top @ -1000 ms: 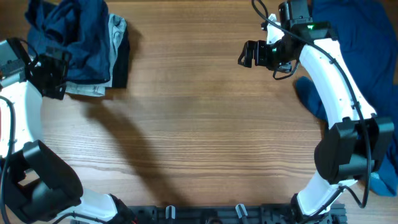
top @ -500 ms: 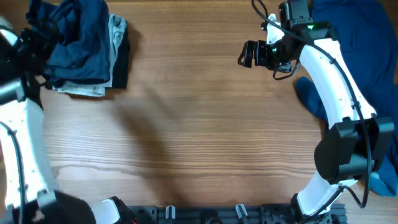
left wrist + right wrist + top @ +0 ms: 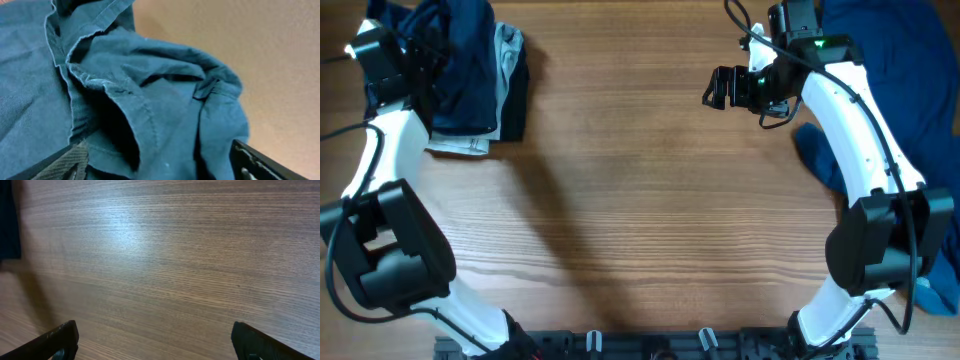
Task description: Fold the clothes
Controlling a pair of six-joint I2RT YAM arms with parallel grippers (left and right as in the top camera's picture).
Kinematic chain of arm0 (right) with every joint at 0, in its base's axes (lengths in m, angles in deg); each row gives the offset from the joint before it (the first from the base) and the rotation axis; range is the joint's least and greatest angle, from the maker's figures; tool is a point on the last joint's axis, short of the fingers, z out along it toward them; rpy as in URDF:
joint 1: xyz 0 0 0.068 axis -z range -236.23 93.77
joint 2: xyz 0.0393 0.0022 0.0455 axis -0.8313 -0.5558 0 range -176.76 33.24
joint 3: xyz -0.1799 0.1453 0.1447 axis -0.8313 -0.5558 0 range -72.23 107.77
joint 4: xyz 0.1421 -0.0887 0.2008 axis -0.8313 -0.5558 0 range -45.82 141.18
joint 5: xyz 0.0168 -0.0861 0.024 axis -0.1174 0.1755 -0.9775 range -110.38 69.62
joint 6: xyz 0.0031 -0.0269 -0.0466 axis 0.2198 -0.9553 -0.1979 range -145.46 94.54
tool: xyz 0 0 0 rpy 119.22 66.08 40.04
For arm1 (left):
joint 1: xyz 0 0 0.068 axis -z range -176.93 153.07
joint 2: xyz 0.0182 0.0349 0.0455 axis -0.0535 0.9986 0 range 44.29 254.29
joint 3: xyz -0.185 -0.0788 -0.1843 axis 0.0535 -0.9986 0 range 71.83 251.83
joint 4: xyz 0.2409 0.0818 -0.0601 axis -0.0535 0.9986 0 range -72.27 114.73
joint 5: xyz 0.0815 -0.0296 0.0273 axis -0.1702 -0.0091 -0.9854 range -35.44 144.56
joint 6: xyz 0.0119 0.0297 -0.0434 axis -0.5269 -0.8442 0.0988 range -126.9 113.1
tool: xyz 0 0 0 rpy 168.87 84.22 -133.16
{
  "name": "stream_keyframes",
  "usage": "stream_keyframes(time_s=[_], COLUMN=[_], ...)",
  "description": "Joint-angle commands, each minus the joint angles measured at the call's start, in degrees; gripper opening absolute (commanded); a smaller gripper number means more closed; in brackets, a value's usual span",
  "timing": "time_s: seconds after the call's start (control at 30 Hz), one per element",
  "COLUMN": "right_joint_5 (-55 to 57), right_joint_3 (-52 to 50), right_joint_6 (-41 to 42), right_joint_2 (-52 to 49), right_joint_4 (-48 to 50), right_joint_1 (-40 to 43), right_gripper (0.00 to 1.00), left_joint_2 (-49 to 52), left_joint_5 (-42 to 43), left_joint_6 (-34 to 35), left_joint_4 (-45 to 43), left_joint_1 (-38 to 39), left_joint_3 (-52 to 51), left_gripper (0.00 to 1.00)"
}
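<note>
The dark navy garment (image 3: 460,70) lies crumpled in the upper left of the overhead view, on top of a pale grey piece (image 3: 507,48) and a black piece (image 3: 515,105). The left gripper (image 3: 420,55) is pushed into it, its jaws wide, with navy folds bunched between them. At upper centre-right the right gripper (image 3: 713,88) hangs wide open above the bare table (image 3: 640,200). Teal-blue cloth (image 3: 910,80) fills the upper right corner.

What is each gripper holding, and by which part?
Nothing clearly: right gripper open over the table; left gripper open, straddling the navy garment's crumpled fold.
</note>
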Motion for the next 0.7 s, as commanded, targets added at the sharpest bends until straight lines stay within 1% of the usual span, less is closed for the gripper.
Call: stream_keyframes(time_s=[0.0, 0.03, 0.1, 0.13, 0.23, 0.3, 0.4, 0.43, 0.47, 0.53, 0.67], right_joint_5=[-0.94, -0.94, -0.96, -0.96, -0.96, -0.94, -0.96, -0.96, -0.96, -0.94, -0.96], right_joint_3=[-0.52, -0.52, -0.52, -0.52, -0.52, -0.52, -0.52, -0.52, -0.52, -0.52, -0.52], right_joint_6=[-0.79, -0.76, -0.76, -0.76, -0.81, -0.83, -0.81, -0.81, -0.81, -0.90, -0.90], right_joint_2=[0.94, 0.94, 0.94, 0.94, 0.94, 0.94, 0.94, 0.94, 0.94, 0.94, 0.94], right_joint_4=[0.11, 0.11, 0.09, 0.09, 0.09, 0.11, 0.55, 0.57, 0.55, 0.57, 1.01], right_joint_1=[-0.31, -0.31, -0.31, -0.31, -0.35, -0.35, -0.35, -0.35, -0.35, -0.35, -0.37], right_gripper=[0.98, 0.98, 0.98, 0.99, 0.98, 0.98, 0.98, 0.99, 0.99, 0.98, 0.99], left_joint_2=[1.03, 1.03, 1.03, 1.03, -0.52, -4.74, -12.74, -17.00, -19.04, -20.00, -19.15], left_joint_5=[-1.14, -1.62, -1.64, -1.60, -1.57, -1.57, -1.62, -1.62, -1.62, -1.60, -1.73], left_joint_6=[-0.42, -0.42, -0.42, -0.42, -0.44, -2.01, -2.16, -2.16, -2.16, -2.14, -2.16], left_joint_4=[-2.60, -3.41, -4.02, -3.74, -1.29, 1.84, 8.31, 13.66, 17.81, 22.34, 34.53], left_joint_1=[0.22, 0.22, 0.17, 0.17, 0.17, 0.17, 0.09, -0.13, -0.44, -0.59, -0.52], left_joint_3=[0.09, 0.09, 0.09, 0.09, 0.09, 0.09, 0.09, 0.09, 0.09, 0.09, 0.07], left_gripper=[0.50, 0.38, 0.07, 0.04, 0.04, 0.04, 0.04, 0.04, 0.04, 0.04, 0.04])
